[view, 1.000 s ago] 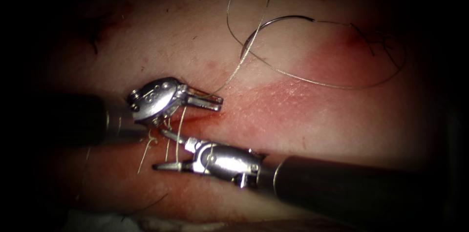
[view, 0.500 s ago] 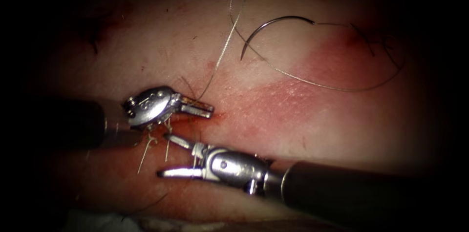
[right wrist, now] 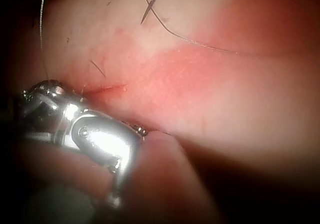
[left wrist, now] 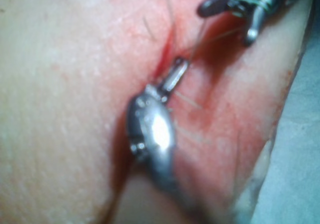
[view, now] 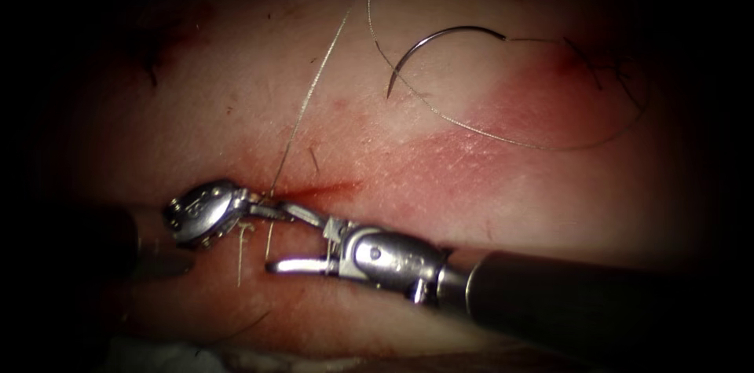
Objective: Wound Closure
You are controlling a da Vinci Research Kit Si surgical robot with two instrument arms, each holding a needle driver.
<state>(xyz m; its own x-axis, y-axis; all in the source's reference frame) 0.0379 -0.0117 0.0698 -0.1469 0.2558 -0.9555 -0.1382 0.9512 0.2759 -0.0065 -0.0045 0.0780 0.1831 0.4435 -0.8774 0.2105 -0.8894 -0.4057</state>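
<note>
In the endoscope view the needle (view: 440, 42) lies free on the tissue (view: 487, 177), well up and to the right of both end effectors, its curve arching upward with the tip at its lower left end; neither end effector holds it. The left end effector (view: 263, 206) is pressed together on the thread (view: 314, 90) at the left end of the cut (view: 314, 188), the strand rising taut from it. The right end effector (view: 287, 239) sits just beside it, spread and holding nothing. The left wrist view shows the left end effector (left wrist: 175, 74) pinched at the cut (left wrist: 165, 59). In the right wrist view the needle (right wrist: 151, 2) lies far beyond the right tool.
</note>
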